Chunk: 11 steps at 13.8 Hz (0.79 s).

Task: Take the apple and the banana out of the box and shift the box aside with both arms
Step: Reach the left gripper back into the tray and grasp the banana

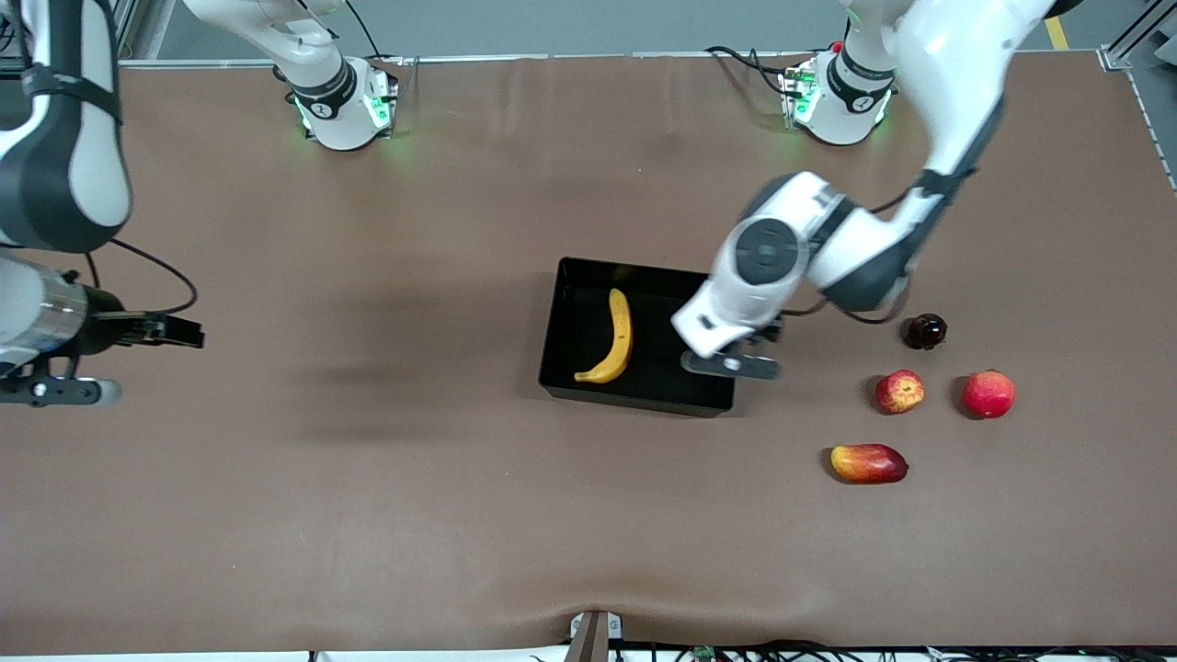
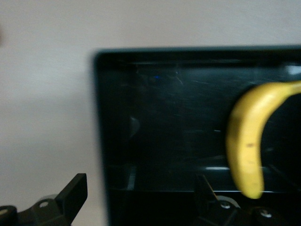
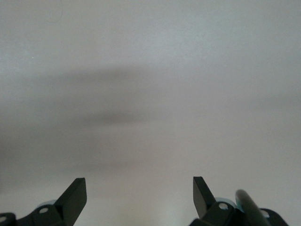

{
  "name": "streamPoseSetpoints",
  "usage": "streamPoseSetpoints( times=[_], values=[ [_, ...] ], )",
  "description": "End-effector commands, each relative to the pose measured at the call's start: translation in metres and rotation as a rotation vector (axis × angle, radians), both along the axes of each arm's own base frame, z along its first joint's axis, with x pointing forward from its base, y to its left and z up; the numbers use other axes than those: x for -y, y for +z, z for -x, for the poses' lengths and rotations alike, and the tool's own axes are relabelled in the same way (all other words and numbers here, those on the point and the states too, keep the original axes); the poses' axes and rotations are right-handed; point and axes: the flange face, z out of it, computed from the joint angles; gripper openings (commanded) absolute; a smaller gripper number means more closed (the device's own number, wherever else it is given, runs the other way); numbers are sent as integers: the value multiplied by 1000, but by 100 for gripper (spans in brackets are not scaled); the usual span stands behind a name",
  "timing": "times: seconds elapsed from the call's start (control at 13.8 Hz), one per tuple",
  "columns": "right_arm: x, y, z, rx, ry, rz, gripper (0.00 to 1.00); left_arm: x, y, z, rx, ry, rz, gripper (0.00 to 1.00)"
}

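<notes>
The black box (image 1: 634,399) sits mid-table with the yellow banana (image 1: 618,342) lying inside it. My left gripper (image 1: 733,354) is at the box's end toward the left arm. In the left wrist view this gripper (image 2: 139,178) is open, hovering well above the box (image 2: 164,117); the banana (image 2: 247,141) lies apart from it. The small red apple (image 1: 899,392) with yellowish patches lies on the table toward the left arm's end. My right gripper (image 1: 184,329) is open and empty over bare table at the right arm's end, as the right wrist view (image 3: 138,180) shows.
A larger pink-red round fruit (image 1: 988,393) lies beside the apple. An oblong red-yellow mango (image 1: 869,463) lies nearer the front camera. A dark round fruit (image 1: 925,331) lies farther from it. The left arm's elbow hangs over the table next to the box.
</notes>
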Motion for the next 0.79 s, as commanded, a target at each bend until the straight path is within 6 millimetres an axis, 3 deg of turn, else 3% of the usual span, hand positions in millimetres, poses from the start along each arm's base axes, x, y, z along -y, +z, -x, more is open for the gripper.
streamPoseSetpoints(
  times=[0.0,0.22,0.51,0.72],
  values=[
    [-13,-13,6,-39,-29,-19,100,43,-30,8,20,11,64,100],
    [-17,-33,13,-82,-55,-97,100,77,-68,24,68,27,104,100],
    [-28,-51,21,-121,-87,-107,100,102,-115,42,90,8,148,100],
    [-43,-68,30,-128,-160,-163,100,108,-138,50,100,8,137,100]
  ],
)
